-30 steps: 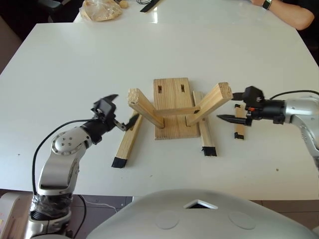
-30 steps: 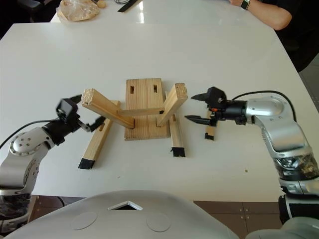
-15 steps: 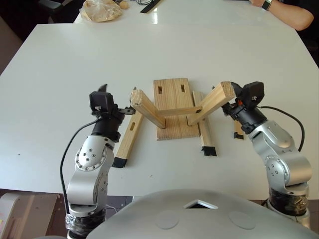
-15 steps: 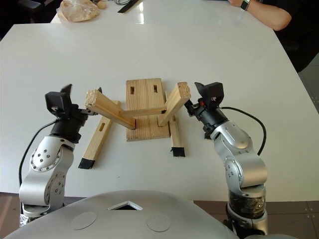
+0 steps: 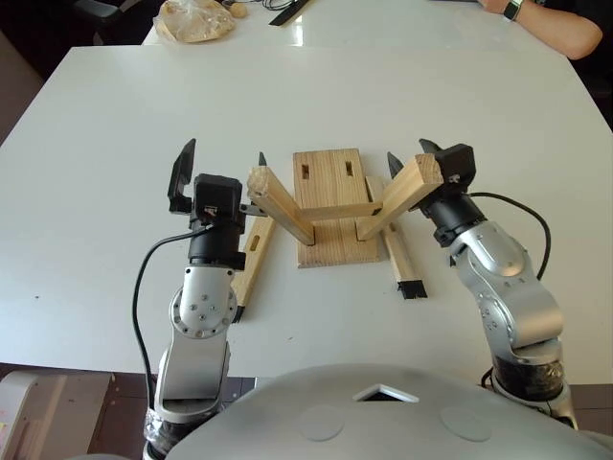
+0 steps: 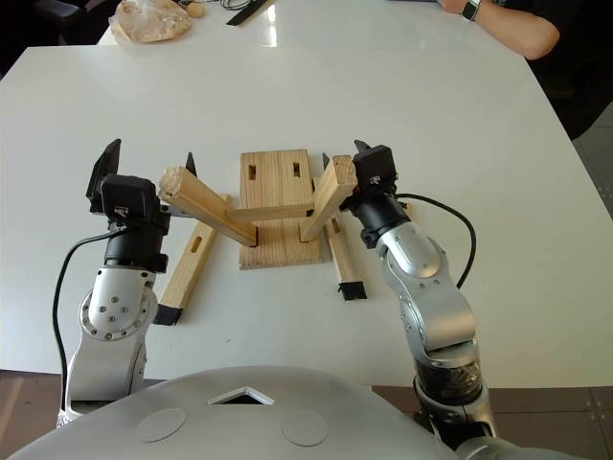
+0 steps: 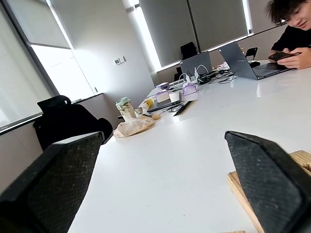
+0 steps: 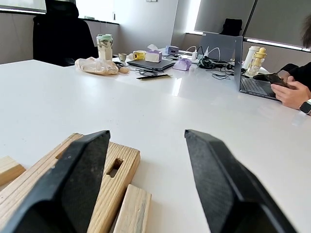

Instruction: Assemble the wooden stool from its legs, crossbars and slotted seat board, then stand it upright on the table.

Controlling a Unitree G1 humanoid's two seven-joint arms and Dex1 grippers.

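Observation:
The slotted seat board lies flat mid-table. On it rests a frame of two legs, left leg and right leg, joined by a crossbar. Two loose legs with black tips lie beside the board, one on the left and one on the right. My left gripper is open, its fingers pointing away from me beside the left leg's raised end, nothing between them. My right gripper is open at the right leg's raised end. The right wrist view shows the board's slot past the open gripper.
A crumpled bag and a black item sit at the table's far left edge. A person's arm rests at the far right corner. A laptop stands on another table behind.
Both arms swung in from the sides toward the leg frame, and both grippers now point away from me at the legs' raised ends. The right arm now covers the small wooden piece.

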